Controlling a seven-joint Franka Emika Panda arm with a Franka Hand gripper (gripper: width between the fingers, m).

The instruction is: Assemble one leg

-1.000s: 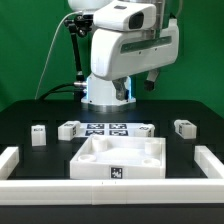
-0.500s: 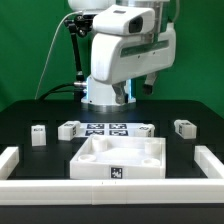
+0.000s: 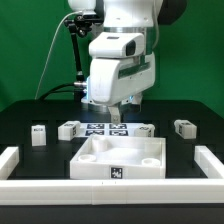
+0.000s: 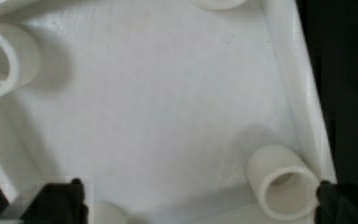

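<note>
Four legs are counted, all loose on the black bench (image 3: 40, 165), in a row toward its far edge. The first leg (image 3: 39, 133) sits nearest the edge at the exterior view's left. The second leg (image 3: 69, 129) lies just beside the marker board (image 3: 107, 129) on that side, and the third leg (image 3: 145, 129) just beside it on the other. The fourth leg (image 3: 183, 127) sits toward the edge at the exterior view's right. Each is a small white blocky post with a black-and-white square tag on one face; finer detail is too small to tell.

One tray-like part (image 3: 95, 168) lies at mid-bench, nearer the front edge, with a single tag on its front wall. Three white rails are noted: one rail along the left edge (image 3: 8, 158), one along the right edge (image 3: 212, 160), and one along the front edge (image 3: 110, 190).

One pincer (image 3: 114, 110) hangs above the tray-like part, clear of every leg. In the wrist view its two dark fingertips (image 4: 60, 200) stand wide apart with nothing held between them. Below them lies the tray's pale floor, where four round sockets (image 4: 282, 178) are visible.
</note>
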